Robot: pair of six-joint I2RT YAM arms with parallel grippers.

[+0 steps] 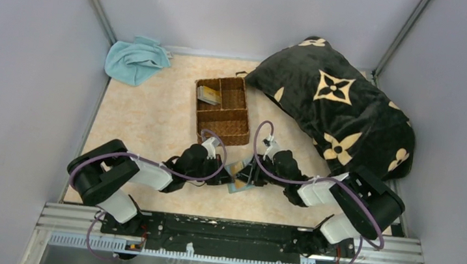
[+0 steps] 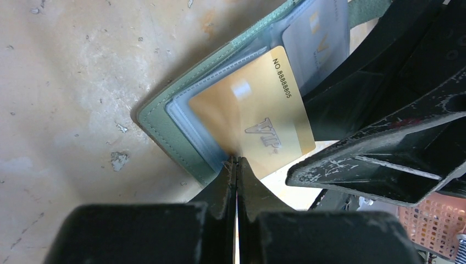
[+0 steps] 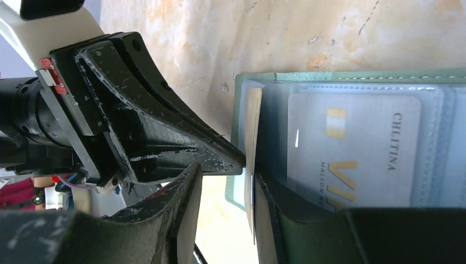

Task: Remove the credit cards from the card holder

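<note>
3 plain lilac-grey walls [image 1: 30, 51] enclose a mottled cream-and-peach tabletop [image 1: 146, 123], with a silver aluminium rail [image 1: 68, 218] along its near edge, evenly lit.

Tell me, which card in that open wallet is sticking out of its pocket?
The gold VIP card: it juts past the edge of the wallet, while the grey card sits fully inside its clear sleeve.

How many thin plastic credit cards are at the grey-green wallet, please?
2: gold card pinched by the left gripper, partly out; grey card in a clear pocket. More may hide.
</note>
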